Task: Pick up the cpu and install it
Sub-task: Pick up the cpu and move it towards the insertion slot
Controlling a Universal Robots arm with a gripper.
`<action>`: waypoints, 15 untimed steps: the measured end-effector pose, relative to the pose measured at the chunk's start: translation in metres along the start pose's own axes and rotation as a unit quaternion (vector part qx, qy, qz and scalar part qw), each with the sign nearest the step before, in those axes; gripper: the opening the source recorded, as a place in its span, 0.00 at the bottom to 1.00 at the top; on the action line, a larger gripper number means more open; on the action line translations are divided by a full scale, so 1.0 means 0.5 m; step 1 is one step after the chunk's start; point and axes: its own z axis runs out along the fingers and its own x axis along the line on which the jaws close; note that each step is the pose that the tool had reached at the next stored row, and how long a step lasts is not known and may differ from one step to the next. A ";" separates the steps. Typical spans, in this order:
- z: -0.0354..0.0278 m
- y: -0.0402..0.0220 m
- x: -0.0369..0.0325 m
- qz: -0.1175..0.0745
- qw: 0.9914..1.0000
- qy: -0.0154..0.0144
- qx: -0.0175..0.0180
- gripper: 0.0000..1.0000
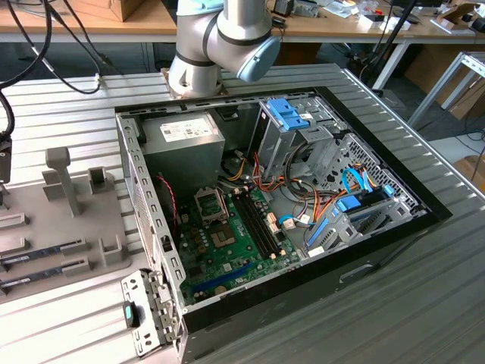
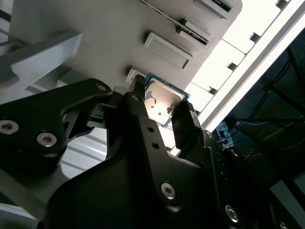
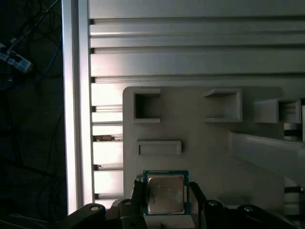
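Observation:
The cpu (image 3: 165,192) is a small square chip with a silvery top and a thin green rim. It sits between my gripper's (image 3: 166,199) two black fingers, over the grey fixture tray (image 3: 205,148). In the second wrist view the cpu (image 2: 161,99) has a finger (image 2: 135,98) against one edge and a finger (image 2: 185,119) against the opposite edge, so the gripper (image 2: 160,106) is shut on it. In the exterior view the open computer case (image 1: 379,250) lies on the table, with the green motherboard (image 1: 227,250) and its cpu socket (image 1: 211,205) inside.
The arm's base (image 1: 195,72) stands behind the case. The grey fixture tray (image 1: 53,220) lies at the exterior view's left, with upright posts and long memory sticks (image 1: 45,254) in slots. Cables, drive cages and blue clips crowd the case's right half. The ribbed table edge (image 3: 76,105) runs beside the tray.

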 end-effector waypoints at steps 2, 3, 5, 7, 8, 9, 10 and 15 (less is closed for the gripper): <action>-0.004 0.000 0.000 0.000 1.000 0.000 0.000 0.47; -0.007 0.000 0.000 0.000 1.000 0.000 0.000 0.47; -0.011 0.000 0.000 0.000 1.000 0.000 0.000 0.47; -0.015 0.000 0.000 0.000 1.000 0.000 0.000 0.47; -0.017 0.000 0.000 0.000 1.000 0.000 0.000 0.47; -0.019 0.000 -0.001 0.000 1.000 0.000 0.000 0.47; -0.020 0.000 -0.001 0.000 1.000 0.000 0.000 0.47; -0.030 0.000 -0.001 0.000 1.000 0.000 0.000 0.47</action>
